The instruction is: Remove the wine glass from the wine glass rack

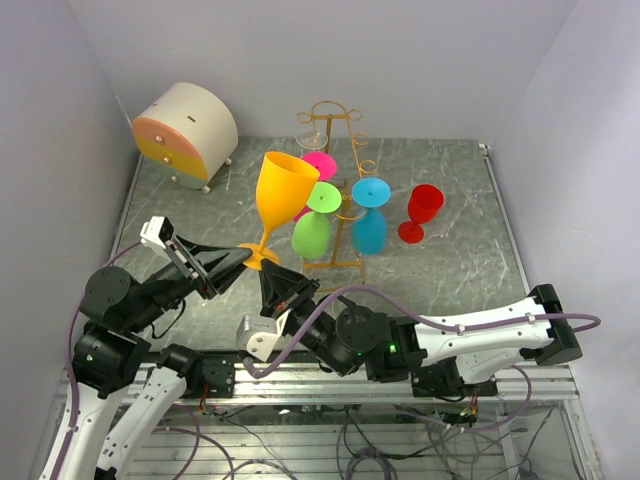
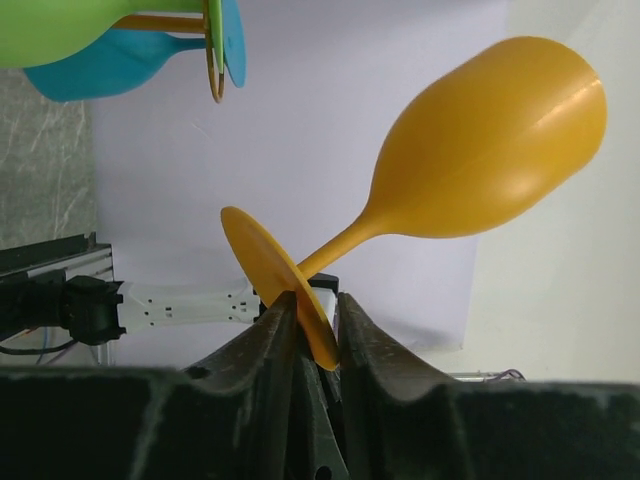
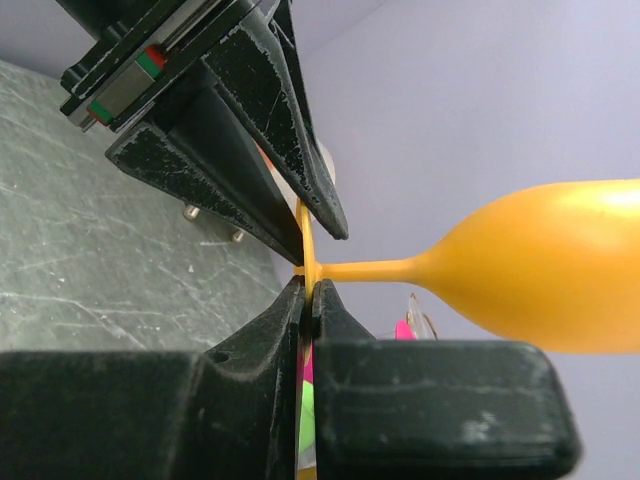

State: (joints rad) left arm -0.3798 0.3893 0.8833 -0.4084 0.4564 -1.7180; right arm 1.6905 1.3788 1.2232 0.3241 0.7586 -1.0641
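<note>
An orange wine glass (image 1: 283,190) is held up off the table, bowl upward, in front of the golden wire wine glass rack (image 1: 338,263). My left gripper (image 1: 245,258) is closing on the rim of its round foot from the left. My right gripper (image 1: 268,275) is shut on the same foot from the front. In the left wrist view the foot disc sits slanted in the left gripper (image 2: 315,300), with the wine glass (image 2: 480,150) bowl up to the right. In the right wrist view the right gripper (image 3: 308,285) pinches the thin foot edge, and the wine glass (image 3: 540,265) bowl points right.
On the rack hang a green glass (image 1: 312,232), a blue glass (image 1: 369,225), a pink glass (image 1: 320,165) and a clear glass (image 1: 313,135). A red glass (image 1: 422,212) stands on the grey table (image 1: 200,200) to the right. A round drawer box (image 1: 185,133) sits back left.
</note>
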